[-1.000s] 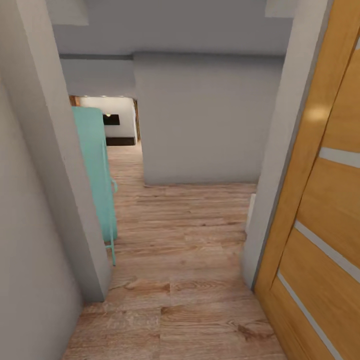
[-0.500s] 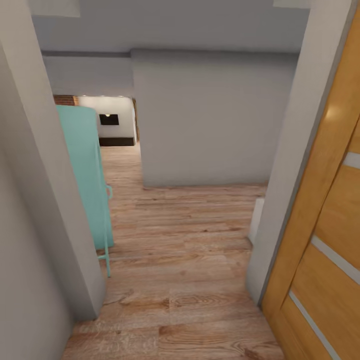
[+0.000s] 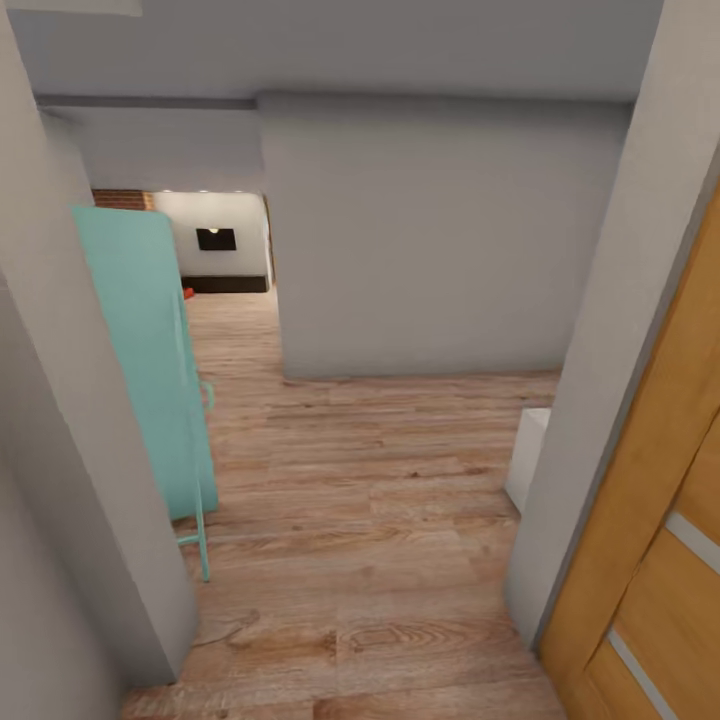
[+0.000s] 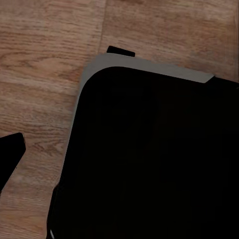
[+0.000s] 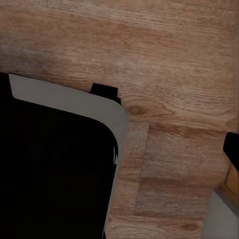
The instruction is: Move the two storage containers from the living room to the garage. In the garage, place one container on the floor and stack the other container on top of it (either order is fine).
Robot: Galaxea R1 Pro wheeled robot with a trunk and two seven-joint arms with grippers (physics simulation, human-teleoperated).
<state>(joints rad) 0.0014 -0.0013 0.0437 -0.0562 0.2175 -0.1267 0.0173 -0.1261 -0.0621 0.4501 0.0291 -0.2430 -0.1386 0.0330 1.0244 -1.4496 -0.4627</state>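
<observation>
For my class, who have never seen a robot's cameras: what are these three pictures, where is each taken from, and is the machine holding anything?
They are simulator renders from a wheeled, two-armed robot. The head view looks forward and down through a doorway: wood-plank floor, grey wall ahead, a turquoise panel at the left, an orange-brown door at the right, and a lit room far off. Each wrist view, from a camera near an arm's gripper, looks down at the same plank floor and the robot's dark, grey-edged base. Nothing held shows; the grippers' states cannot be told.
</observation>
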